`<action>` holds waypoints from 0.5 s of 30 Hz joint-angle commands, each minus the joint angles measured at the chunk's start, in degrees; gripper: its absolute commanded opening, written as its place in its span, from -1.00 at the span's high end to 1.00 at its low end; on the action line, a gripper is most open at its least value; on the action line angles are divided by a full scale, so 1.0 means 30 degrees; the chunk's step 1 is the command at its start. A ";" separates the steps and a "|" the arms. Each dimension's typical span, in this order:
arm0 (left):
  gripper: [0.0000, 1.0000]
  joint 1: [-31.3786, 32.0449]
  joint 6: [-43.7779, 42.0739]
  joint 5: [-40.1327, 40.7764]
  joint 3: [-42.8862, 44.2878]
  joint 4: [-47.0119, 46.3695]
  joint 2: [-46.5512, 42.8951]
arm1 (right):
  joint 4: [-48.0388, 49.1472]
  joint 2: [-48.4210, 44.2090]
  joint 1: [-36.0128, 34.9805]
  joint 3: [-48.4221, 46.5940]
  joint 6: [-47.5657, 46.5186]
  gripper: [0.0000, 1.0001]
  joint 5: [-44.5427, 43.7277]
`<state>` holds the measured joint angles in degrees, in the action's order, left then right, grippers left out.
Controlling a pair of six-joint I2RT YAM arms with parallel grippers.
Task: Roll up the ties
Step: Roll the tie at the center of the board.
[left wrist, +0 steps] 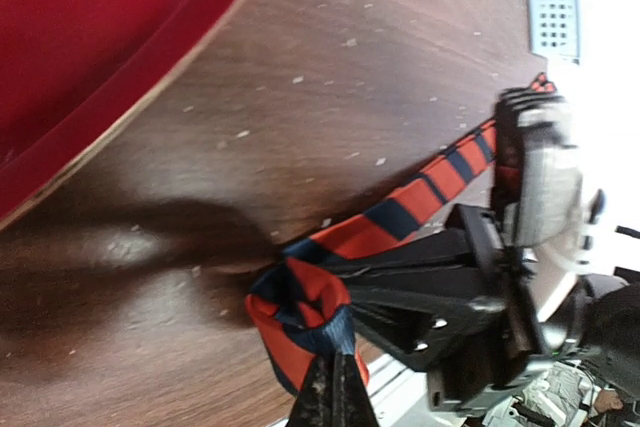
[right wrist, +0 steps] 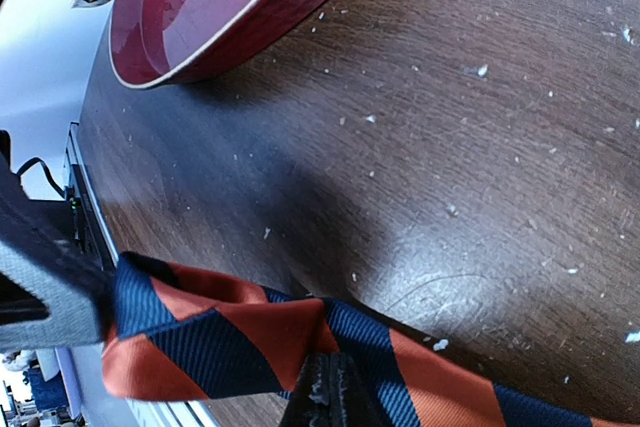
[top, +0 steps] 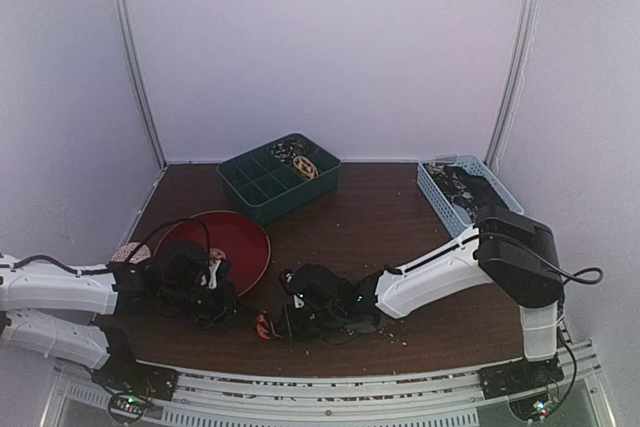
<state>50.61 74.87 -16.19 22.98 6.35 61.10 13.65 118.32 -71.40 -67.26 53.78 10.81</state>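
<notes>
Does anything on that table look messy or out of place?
Small pale specks litter the dark table, like crumbs or lint. The striped tie lies bunched near the front edge, not neatly rolled.

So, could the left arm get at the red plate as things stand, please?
Probably yes: the red plate lies just beside the left gripper, with only table between. However, that gripper is shut on the striped tie, as is the right gripper, so it would need to release first.
</notes>
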 commanded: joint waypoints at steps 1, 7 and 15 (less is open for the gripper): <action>1.00 0.0035 -0.0666 -0.0333 0.0124 -0.2605 -0.0015 | -0.0683 0.0644 -0.0166 -0.0021 -0.0166 1.00 0.0310; 0.83 0.0045 -0.1580 -0.1197 0.0327 -0.4088 0.0689 | 0.0073 0.0730 -0.0086 0.0337 0.0191 1.00 0.0666; 0.66 0.0037 -0.3303 0.3561 0.3957 0.8072 0.0470 | 0.0158 0.0579 0.0008 0.0597 0.0339 1.00 0.0487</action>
<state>50.70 68.64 -13.19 29.80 12.75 62.85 15.68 118.67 -71.35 -66.74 54.46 12.03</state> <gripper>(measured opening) 0.172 0.006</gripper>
